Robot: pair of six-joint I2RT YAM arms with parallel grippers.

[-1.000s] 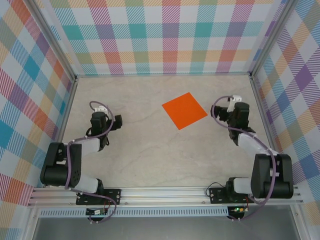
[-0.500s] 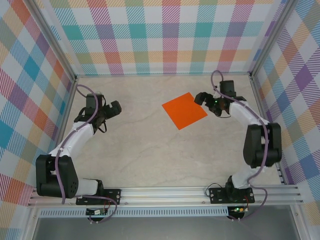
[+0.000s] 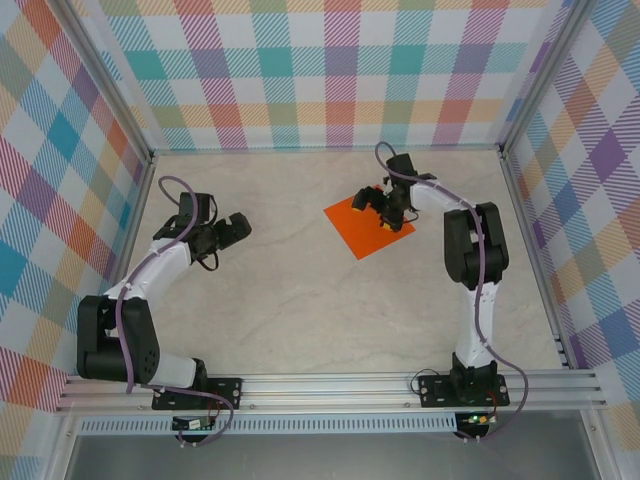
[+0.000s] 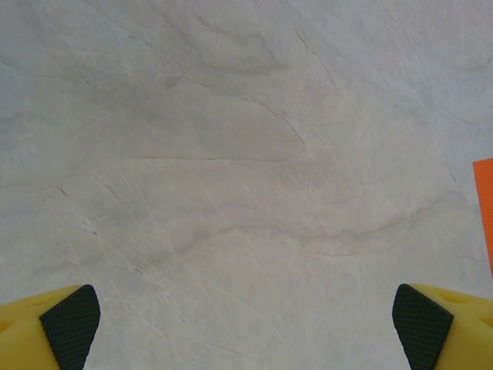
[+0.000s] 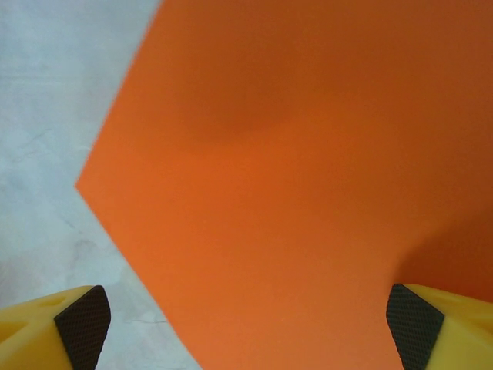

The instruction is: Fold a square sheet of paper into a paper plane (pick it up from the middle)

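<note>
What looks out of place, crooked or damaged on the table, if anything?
Nothing looks damaged. The square sheet of paper lies flat and uncreased, only turned cornerwise to the edges of the table. The right gripper hangs open over it, and the left gripper is open above bare tabletop.

Square sheet of paper (image 4: 485, 208) cut off at left wrist view's edge, partly hidden by right end effector (image 3: 377, 208) fr. above.

Pale, veined marble-look tabletop (image 4: 231, 193) spreads between and beyond the left fingers (image 4: 69, 327); pastel plaid walls (image 3: 340, 80) enclose it, an aluminium rail (image 3: 330, 385) along its front edge.
</note>
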